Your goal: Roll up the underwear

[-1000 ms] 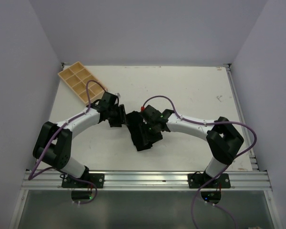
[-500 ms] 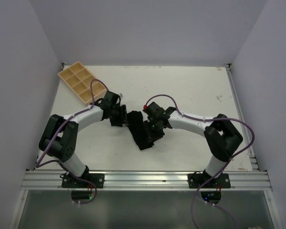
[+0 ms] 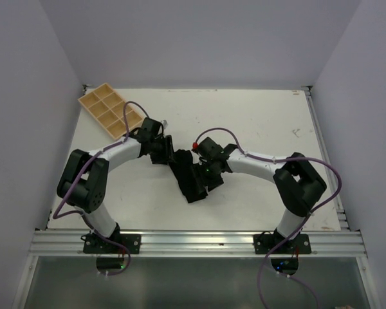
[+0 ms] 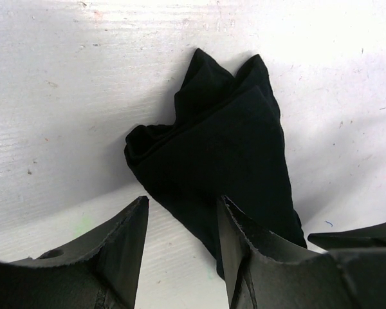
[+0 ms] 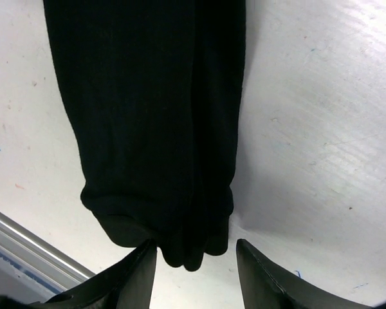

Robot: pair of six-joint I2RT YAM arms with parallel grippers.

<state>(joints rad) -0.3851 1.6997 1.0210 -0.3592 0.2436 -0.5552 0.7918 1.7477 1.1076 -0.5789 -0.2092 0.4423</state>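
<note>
The underwear [image 3: 188, 182] is a black fabric strip folded long and narrow, lying flat on the white table between the two arms. In the left wrist view it [image 4: 225, 148] runs away from the jaws with a bunched far end. My left gripper [image 4: 180, 205] is open and empty at the strip's back end, its right finger [image 4: 257, 244] over the fabric's edge. In the right wrist view the strip [image 5: 148, 109] ends in a rounded fold right at my open, empty right gripper [image 5: 194, 244]. From above, the left gripper [image 3: 169, 156] and the right gripper [image 3: 202, 175] flank the strip.
A tan divided tray [image 3: 108, 114] lies at the back left corner of the table. An aluminium rail [image 3: 193, 241] runs along the near edge. Purple cables loop off both arms. White walls close in the sides and back.
The left gripper has moved slightly back, closer to the strip's back end. The right gripper has barely shifted along the strip. The underwear lies about as wide as before.
</note>
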